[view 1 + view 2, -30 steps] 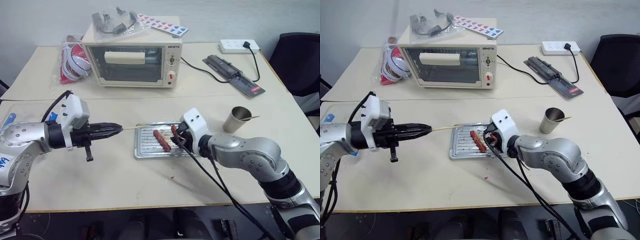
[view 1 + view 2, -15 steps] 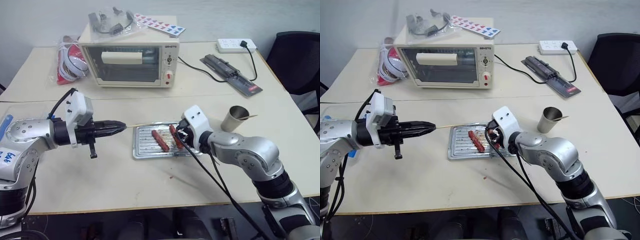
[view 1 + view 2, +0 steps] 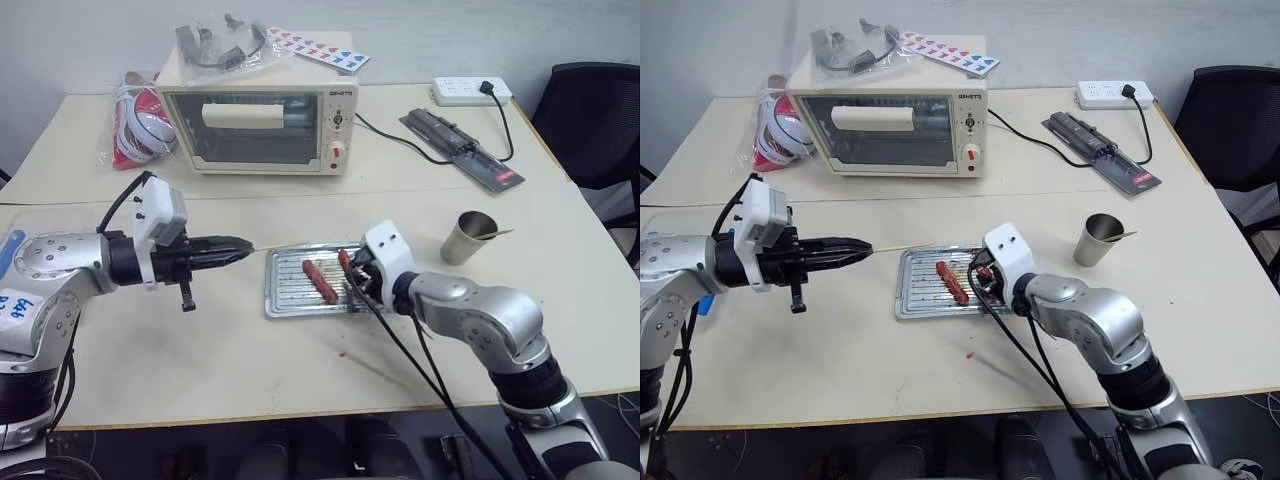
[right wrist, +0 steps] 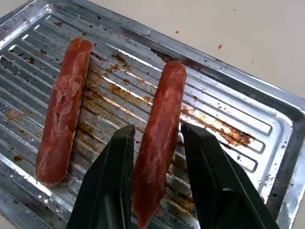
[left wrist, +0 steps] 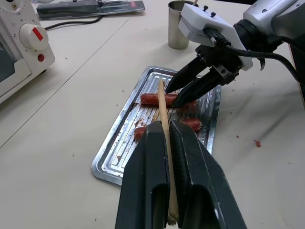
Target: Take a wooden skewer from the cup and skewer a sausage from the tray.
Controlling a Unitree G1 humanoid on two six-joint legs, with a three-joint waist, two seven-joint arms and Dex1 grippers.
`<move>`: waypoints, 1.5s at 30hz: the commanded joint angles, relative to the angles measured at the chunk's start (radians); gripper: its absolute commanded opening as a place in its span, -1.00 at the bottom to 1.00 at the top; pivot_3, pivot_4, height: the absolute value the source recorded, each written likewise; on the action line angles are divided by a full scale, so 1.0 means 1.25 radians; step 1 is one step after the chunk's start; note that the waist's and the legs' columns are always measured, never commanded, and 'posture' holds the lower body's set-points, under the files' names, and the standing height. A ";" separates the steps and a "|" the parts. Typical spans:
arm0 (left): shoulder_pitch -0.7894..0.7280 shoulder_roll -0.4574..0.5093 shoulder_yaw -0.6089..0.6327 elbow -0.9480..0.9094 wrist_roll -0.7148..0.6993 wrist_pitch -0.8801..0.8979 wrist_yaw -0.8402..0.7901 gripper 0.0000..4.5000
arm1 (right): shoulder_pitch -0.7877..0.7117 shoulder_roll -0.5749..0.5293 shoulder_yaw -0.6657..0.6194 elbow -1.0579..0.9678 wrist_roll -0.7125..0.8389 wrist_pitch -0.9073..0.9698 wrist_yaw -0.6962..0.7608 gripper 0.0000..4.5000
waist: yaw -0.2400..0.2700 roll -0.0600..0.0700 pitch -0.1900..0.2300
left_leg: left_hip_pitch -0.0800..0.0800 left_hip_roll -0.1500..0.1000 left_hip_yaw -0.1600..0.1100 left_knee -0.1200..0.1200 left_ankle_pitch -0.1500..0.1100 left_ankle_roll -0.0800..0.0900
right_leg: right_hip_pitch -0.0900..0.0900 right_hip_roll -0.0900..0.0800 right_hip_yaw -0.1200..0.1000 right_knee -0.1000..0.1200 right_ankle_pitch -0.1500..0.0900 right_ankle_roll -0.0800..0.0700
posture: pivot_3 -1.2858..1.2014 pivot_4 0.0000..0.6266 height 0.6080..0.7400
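Note:
My left gripper (image 3: 245, 244) is shut on a wooden skewer (image 3: 902, 246), held level with its tip aimed at the tray (image 3: 285, 295). The left wrist view shows the skewer (image 5: 164, 119) clamped between the fingers and reaching toward the right gripper (image 5: 170, 97). My right gripper (image 3: 350, 272) hangs low over the tray's right half, part open around a reddish-brown sausage (image 4: 164, 95) that sits lengthwise between its fingers. A second sausage (image 4: 64, 105) lies beside it on the ribbed, grease-stained bottom. The cup (image 3: 468, 238) stands to the right of the tray with another skewer (image 3: 500, 235) in it.
A toaster oven (image 3: 262, 125) stands behind the tray with a clear bag and a card on top. A red-and-white bag (image 3: 140, 120) lies to its left. A power strip (image 3: 470, 92) and a black device (image 3: 465, 150) are at the back right, an office chair (image 3: 600, 120) beyond.
The camera has shifted a little and the right gripper has sunk slightly. Both arms roughly keep their places, the left gripper still on the skewer and the right one part open around the sausage.

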 commanded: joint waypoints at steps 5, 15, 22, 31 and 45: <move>-0.026 -0.001 0.000 -0.005 0.006 -0.017 -0.002 -1.00 | 0.003 0.020 -0.006 0.020 -0.067 -0.021 0.040 -0.28 | 0.000 0.000 0.000 | 0.000 0.000 0.000 0.000 0.000 0.000 | 0.000 0.000 0.000 0.000 0.000 0.000 | 0.03 -0.52 1.00; -0.034 -0.011 -0.003 0.001 0.016 -0.024 0.002 -1.00 | 0.011 0.028 0.007 0.045 -0.126 -0.038 0.100 -0.45 | 0.000 0.000 0.000 | 0.000 0.000 0.000 0.000 0.000 0.000 | 0.000 0.000 0.000 0.001 0.000 0.000 | 0.03 -0.52 1.00; -0.037 -0.020 -0.007 0.009 0.026 -0.031 0.007 -1.00 | 0.016 0.037 0.000 0.040 -0.146 -0.023 0.128 -0.88 | -0.001 0.000 0.000 | 0.000 0.000 0.000 0.001 0.000 0.000 | 0.000 0.000 0.000 0.001 0.000 0.000 | 0.03 -0.52 1.00; -0.042 -0.031 -0.027 0.023 0.036 -0.047 -0.009 -1.00 | -0.036 -0.069 -0.051 -0.012 -0.096 -0.010 0.287 -0.88 | 0.000 0.000 0.000 | 0.000 -0.001 0.000 0.001 0.000 0.000 | 0.000 0.000 0.000 0.002 0.000 0.000 | 0.03 -0.52 1.00; -0.116 -0.019 -0.133 0.046 0.039 -0.076 -0.187 -1.00 | -0.175 -0.470 -0.120 -0.051 0.131 -0.048 0.864 -0.88 | 0.002 0.000 0.000 | 0.000 0.000 0.000 0.002 0.000 0.001 | 0.000 0.000 0.000 0.001 0.000 0.000 | 0.03 -0.52 1.00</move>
